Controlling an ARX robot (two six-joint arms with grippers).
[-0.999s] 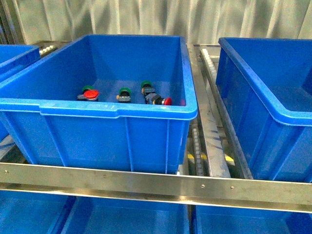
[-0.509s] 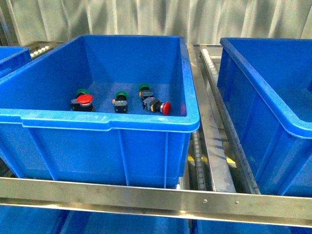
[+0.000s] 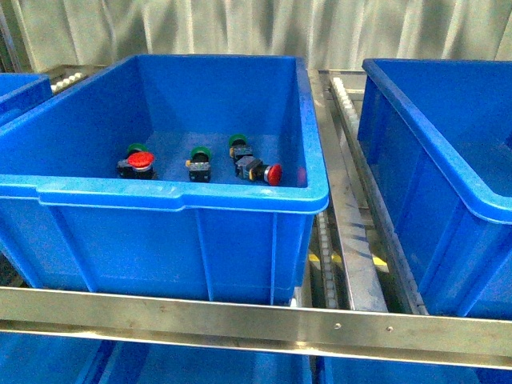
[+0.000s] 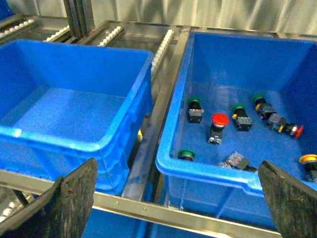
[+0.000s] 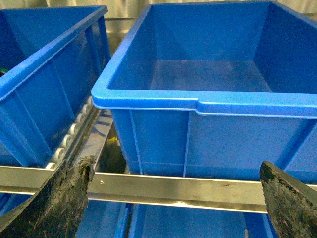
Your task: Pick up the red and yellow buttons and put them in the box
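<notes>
My left hand (image 4: 177,166) hangs with its dark fingers (image 4: 74,198) spread wide apart and nothing between them. It is poised over the near wall of the middle bin (image 3: 184,192), since that is where the picking has to happen.

The yellow button (image 4: 308,158) lies on the bin floor close inside that near wall. I judge it to be toward the near right corner, because the front view hides it behind the rim.

Further in, the red button (image 4: 220,119) sits cap-up around the middle of the floor, clear of its neighbours, so it looks the easiest first grab. A second red button (image 3: 274,174) lies on its side nearer the right wall, just beside a dark-bodied switch, and will want a more careful approach.

The green buttons (image 3: 200,154) are scattered among them. One rests right against the near wall, and I must leave them all alone.

My right hand (image 5: 176,163) is likewise splayed open and empty. It waits before the near wall of the right bin (image 5: 198,101), whose floor shows bare. I take this to be the box, as it is the one this hand faces.

The left bin (image 4: 64,64) looks just as bare, so I cannot be sure. All the bins sit side by side on a roller rack (image 3: 344,88) behind a steel rail (image 3: 240,308).
</notes>
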